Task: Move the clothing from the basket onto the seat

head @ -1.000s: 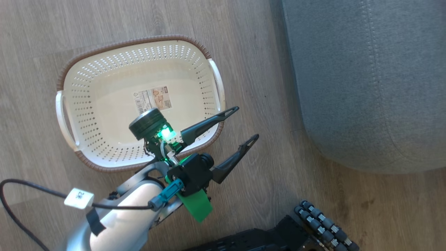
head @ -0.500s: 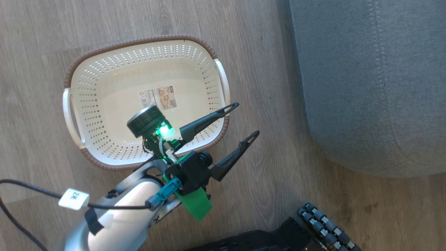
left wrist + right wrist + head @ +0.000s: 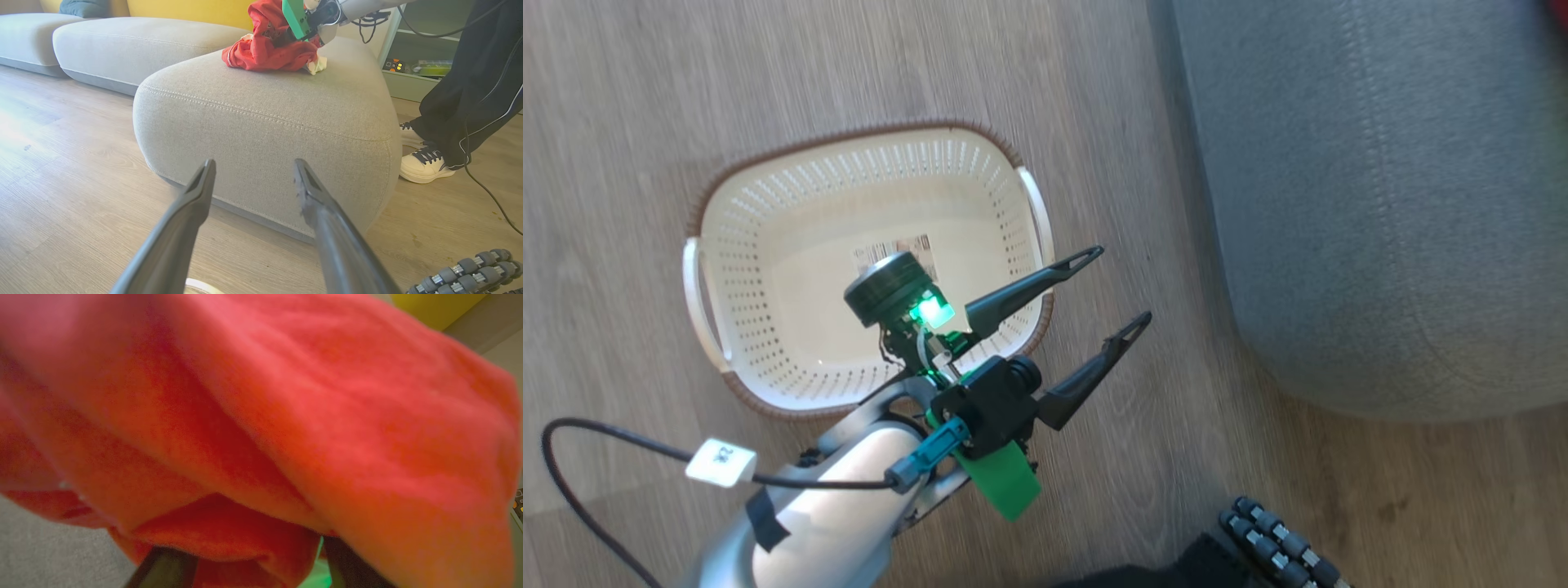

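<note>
on the seat (image 3: 265, 122) lies the clothing (image 3: 265, 55), basket (image 3: 792, 175) empty: transfer seemingly done; left gripper (image 3: 1119, 286) spread, empty; right gripper (image 3: 255, 567) spread beneath draped fabric.

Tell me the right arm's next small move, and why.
Probably draw the right pincer straight back, clear of the clothing. The basket looks empty, the clothing lies bunched on the seat, and the fingers stand apart with fabric draped over them, so sweeping sideways might drag it off.
</note>
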Motion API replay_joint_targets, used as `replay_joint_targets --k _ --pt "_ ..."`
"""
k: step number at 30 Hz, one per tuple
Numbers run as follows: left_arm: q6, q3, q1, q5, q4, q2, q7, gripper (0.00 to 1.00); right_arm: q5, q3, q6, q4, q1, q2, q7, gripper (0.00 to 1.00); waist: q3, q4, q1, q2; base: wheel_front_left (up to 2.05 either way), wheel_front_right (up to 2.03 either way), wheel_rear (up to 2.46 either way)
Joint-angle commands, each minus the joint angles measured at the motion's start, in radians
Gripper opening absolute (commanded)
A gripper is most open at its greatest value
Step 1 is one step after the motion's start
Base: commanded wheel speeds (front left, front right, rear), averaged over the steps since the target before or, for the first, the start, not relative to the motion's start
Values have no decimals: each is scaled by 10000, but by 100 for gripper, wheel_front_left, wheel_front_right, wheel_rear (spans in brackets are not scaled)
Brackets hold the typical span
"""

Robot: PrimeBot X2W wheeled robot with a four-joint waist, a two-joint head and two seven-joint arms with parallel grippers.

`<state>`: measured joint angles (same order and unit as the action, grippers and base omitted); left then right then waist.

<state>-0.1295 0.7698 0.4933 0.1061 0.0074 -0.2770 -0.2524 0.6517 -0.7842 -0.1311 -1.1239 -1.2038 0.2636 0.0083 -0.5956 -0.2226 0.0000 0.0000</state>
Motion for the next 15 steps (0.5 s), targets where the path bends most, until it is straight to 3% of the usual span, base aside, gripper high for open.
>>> replay_joint_targets --k 1,7,15 --pt "-12 -267 -84 70 -281 73 -94 100 81 184 4 44 54 291 144 100 332 -18 0 0 0 0 0" --pt "-12 -377 -441 133 -129 451 -94 100 -30 888 4 -1204 -54 655 839 100 1212 -47 0 0 0 0 0" --pt "-12 -478 -812 138 6 701 -94 100 -497 1646 4 -1612 -685 1015 1453 100 1820 2 0 0 0 0 0"
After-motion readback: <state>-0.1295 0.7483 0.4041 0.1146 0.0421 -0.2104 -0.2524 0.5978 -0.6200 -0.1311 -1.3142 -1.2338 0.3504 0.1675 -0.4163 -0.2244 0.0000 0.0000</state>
